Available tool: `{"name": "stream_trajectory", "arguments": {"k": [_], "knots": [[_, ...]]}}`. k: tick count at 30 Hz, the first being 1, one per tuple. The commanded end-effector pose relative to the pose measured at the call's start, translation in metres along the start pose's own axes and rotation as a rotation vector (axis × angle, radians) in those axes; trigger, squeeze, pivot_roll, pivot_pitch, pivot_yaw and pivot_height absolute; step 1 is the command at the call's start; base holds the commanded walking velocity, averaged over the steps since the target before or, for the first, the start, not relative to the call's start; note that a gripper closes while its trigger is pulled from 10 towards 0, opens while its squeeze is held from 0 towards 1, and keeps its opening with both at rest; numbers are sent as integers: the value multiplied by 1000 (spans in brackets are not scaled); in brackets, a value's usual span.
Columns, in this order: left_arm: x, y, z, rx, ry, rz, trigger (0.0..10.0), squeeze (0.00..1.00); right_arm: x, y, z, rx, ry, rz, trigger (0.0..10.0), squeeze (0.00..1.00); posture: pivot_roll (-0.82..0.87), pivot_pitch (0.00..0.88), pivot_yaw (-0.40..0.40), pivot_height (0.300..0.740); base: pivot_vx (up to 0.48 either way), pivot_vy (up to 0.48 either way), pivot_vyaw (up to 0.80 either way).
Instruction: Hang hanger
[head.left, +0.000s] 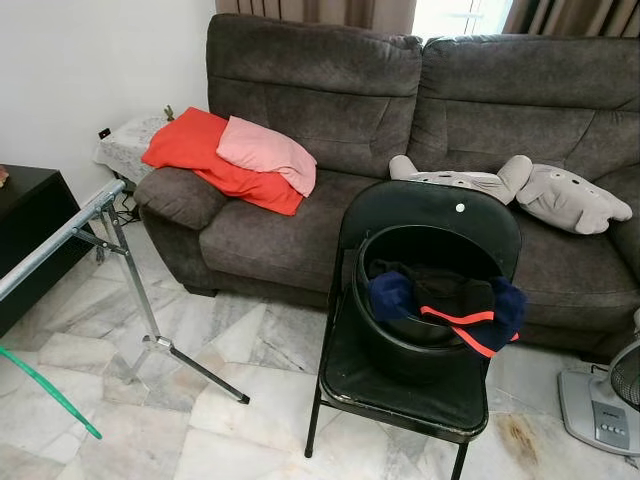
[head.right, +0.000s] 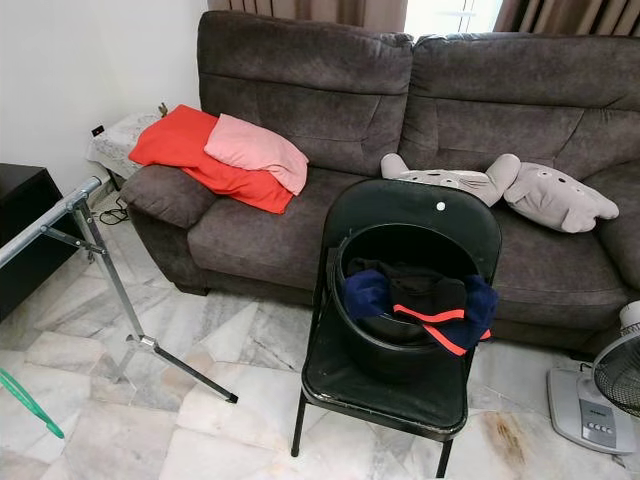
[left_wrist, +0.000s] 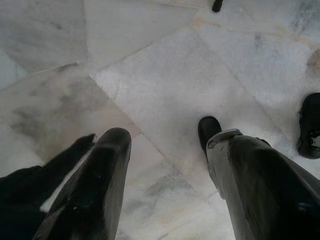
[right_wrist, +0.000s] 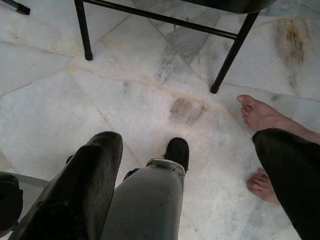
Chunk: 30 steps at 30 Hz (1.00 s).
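At far left, thin green hanger (partly cropped), left gripper and right gripper spread wide.

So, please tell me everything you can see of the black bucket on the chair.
The bucket is round, black and looks like plastic, with a thick rolled rim. It stands upright on the seat of the black folding chair, its back edge near the backrest. It holds dark clothes; one navy piece with orange-red stripes hangs over the front rim. Nothing else touches it.
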<state>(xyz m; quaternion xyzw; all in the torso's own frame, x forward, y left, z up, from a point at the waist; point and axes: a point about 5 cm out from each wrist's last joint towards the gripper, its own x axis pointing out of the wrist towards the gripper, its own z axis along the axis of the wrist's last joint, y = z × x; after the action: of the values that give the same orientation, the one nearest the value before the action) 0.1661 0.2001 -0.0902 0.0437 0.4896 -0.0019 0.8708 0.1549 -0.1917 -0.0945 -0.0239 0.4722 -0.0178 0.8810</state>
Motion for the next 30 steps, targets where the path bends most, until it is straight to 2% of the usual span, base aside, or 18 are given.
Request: {"name": "stream_trajectory", "arguments": {"k": [1,17,19,22,30], "knots": [[-1,2,-5,-5,25,1,10000,0,-1,-1,-3,6,7,-4,10000,0,-8,8,45,740,0,0,0],[-1,2,-5,-5,25,0,10000,0,-1,-1,-3,6,7,-4,10000,0,-8,8,45,740,0,0,0],[-2,7,-7,-5,28,4,10000,0,-1,-1,-3,5,7,-4,10000,0,-7,7,44,740,0,0,0],[-2,-4,-12,-1,36,-10,10000,0,-1,-1,-3,9,6,-6,10000,0,-8,9,45,740,271,0,0],[-1,-5,-10,-2,33,-11,10000,0,-1,-1,-3,9,5,-7,10000,0,-7,9,44,740,276,0,0]]}}
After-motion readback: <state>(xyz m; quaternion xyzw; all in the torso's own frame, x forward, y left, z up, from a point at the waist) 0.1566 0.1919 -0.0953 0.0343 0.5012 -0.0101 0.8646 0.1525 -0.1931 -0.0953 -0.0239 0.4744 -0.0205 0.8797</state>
